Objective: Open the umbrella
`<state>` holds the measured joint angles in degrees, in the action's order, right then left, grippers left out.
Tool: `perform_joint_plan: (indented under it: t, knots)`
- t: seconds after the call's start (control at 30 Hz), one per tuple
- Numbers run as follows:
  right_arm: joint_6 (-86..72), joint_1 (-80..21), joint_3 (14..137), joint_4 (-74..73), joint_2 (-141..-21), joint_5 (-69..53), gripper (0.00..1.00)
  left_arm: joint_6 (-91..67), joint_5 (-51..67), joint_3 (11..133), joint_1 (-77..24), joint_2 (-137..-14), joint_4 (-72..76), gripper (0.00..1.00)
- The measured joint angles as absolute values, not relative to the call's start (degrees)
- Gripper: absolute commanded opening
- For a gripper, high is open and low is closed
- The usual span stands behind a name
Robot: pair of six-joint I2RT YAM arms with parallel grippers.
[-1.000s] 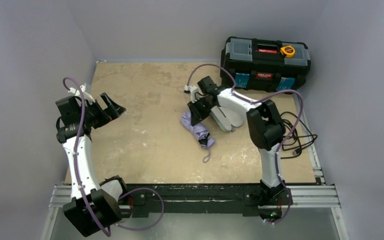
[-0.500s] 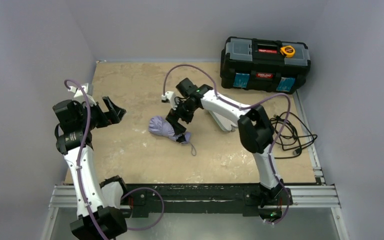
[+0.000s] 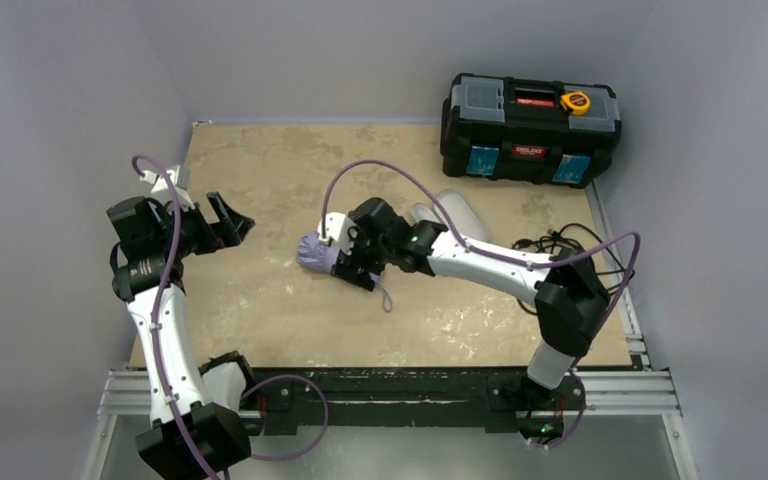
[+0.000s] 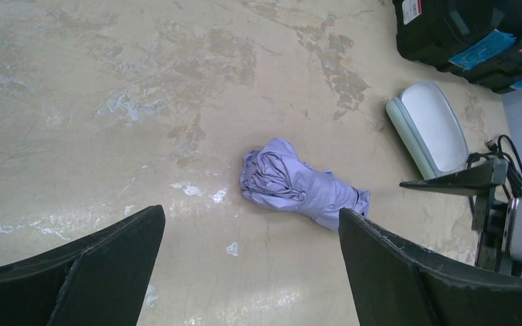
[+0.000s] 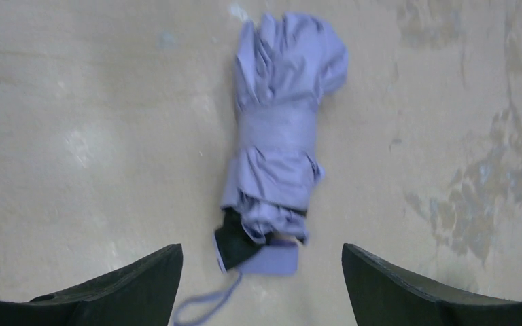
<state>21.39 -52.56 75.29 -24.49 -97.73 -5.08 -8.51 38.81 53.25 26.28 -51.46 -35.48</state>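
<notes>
Your umbrella (image 3: 312,250) lies folded up on the table (image 3: 260,170), well apart from the black toolbox (image 3: 530,125), closer to the arms than the toolbox and off to its left. It is a crumpled purple bundle (image 4: 299,187) lying flat. In the right wrist view you can see the purple cloth (image 5: 279,149), a black bit under it, and the purple handle (image 5: 268,259) with its thin strap (image 5: 204,305) trailing away. Your right claw (image 3: 352,262) is over the handle end of the umbrella. Its two fingers (image 5: 109,285) are spread wide, one on each side of the handle, and they hold nothing. Your left claw (image 3: 228,220) is far from the toolbox, out at the left side of the table. It is wide open too, with nothing in it, and its camera looks across at the umbrella. A pale green hard case lies on the table between the umbrella and the toolbox.
</notes>
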Motion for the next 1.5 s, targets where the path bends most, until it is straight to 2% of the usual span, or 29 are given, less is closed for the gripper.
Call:
perform_joint_plan:
  t: [0.17, 0.4, 0.47, 0.57, 0.6, 1.0, 1.03, 1.27, 1.33, 1.37, 1.5]
  knots:
    - [21.32, -58.89, 76.12, -16.73, -100.68, -2.02, 0.82, -9.39, 38.68, 53.25, 26.28, -51.35, -35.86, 1.0]
    - [18.26, -58.78, 79.5, -14.04, -111.13, -0.69, 0.8, -9.39, 37.45, 54.15, 26.28, -50.41, -38.76, 1.0]
    - [18.02, -58.39, 79.48, -13.26, -113.1, -0.23, 0.75, -9.47, 37.23, 54.22, 26.28, -49.67, -38.74, 1.0]
    - [18.11, -57.63, 79.35, -11.92, -113.71, -0.21, 0.61, -9.52, 37.01, 54.22, 26.28, -48.75, -38.72, 1.0]
    - [18.2, -57.28, 79.18, -11.46, -113.69, -0.54, 0.6, -9.54, 37.01, 54.22, 26.28, -48.51, -38.65, 1.0]
    - [19.86, -46.89, 82.06, -12.34, -118.08, -9.89, 0.62, -7.88, 43.48, 53.17, 26.28, -45.34, -30.52, 1.0]
    - [20.53, -46.02, 81.97, -13.06, -118.61, -10.04, 0.6, -7.68, 44.07, 53.19, 26.28, -45.89, -30.13, 1.0]
    - [23.44, -45.8, 81.34, -14.28, -118.45, -11.7, 0.14, -4.29, 48.12, 53.89, 26.28, -49.71, -29.67, 1.0]
    - [24.21, -45.65, 81.97, -15.97, -118.37, -13.15, 0.04, -1.17, 50.11, 53.98, 26.28, -49.43, -30.15, 0.95]
    - [24.43, -45.3, 82.76, -18.0, -118.37, -15.0, 0.0, 1.61, 51.66, 54.22, 26.28, -49.12, -31.33, 0.91]
    - [25.39, -43.97, 86.7, -29.1, -118.39, -23.68, 0.0, 16.12, 57.28, 54.39, 26.15, -46.52, -38.24, 0.81]
